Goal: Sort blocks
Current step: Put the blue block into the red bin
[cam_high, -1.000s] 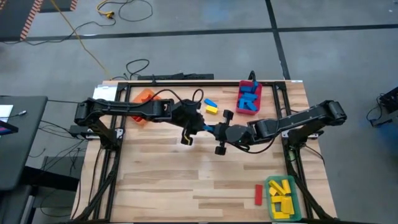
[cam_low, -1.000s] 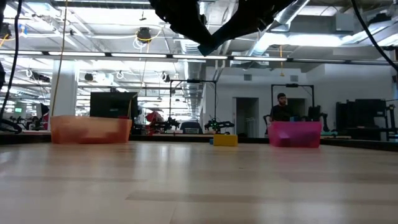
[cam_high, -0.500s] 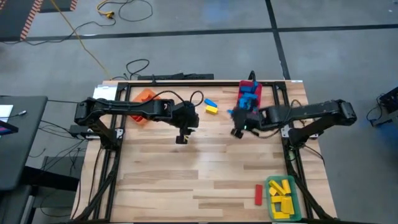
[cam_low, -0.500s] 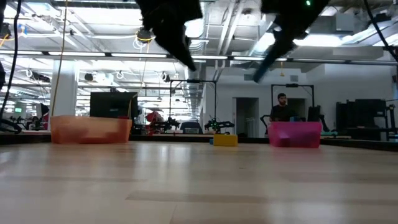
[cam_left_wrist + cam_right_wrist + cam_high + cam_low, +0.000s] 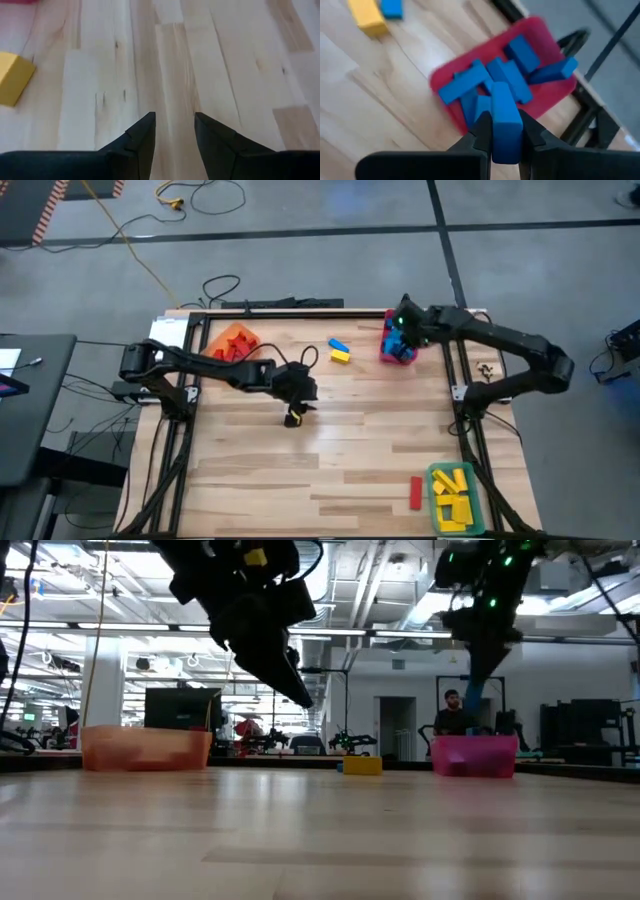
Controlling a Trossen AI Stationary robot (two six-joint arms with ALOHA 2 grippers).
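Note:
My right gripper (image 5: pixel 506 120) is shut on a blue block (image 5: pixel 506 107) and hangs over the red bin (image 5: pixel 547 92), in which several blue blocks lie. In the high view this gripper (image 5: pixel 400 330) is at the table's far right, over that bin (image 5: pixel 398 352). My left gripper (image 5: pixel 175 120) is open over bare wood near the table's middle (image 5: pixel 294 412) and touches nothing. A loose blue block (image 5: pixel 338 345) and a yellow block (image 5: pixel 340 357) lie flat on the table between the arms. My right gripper pinches the blue block between its two fingers (image 5: pixel 482 130), one on each long side face (image 5: pixel 506 100). The fingers come from above, pointing down. The block is lifted clear, above the blue blocks in the red bin.
An orange bin (image 5: pixel 232 340) with red blocks stands at the far left. A green bin (image 5: pixel 452 495) with yellow blocks stands at the near right corner, with a red block (image 5: pixel 415 492) on the table beside it. A black frame (image 5: pixel 300 313) runs along the table's edges.
My right gripper has swung from the table's middle, where it stood close to the left gripper, toward the far right edge and now hangs over the red bin with the blue block in its fingers. My left gripper has shifted a little toward the near edge.

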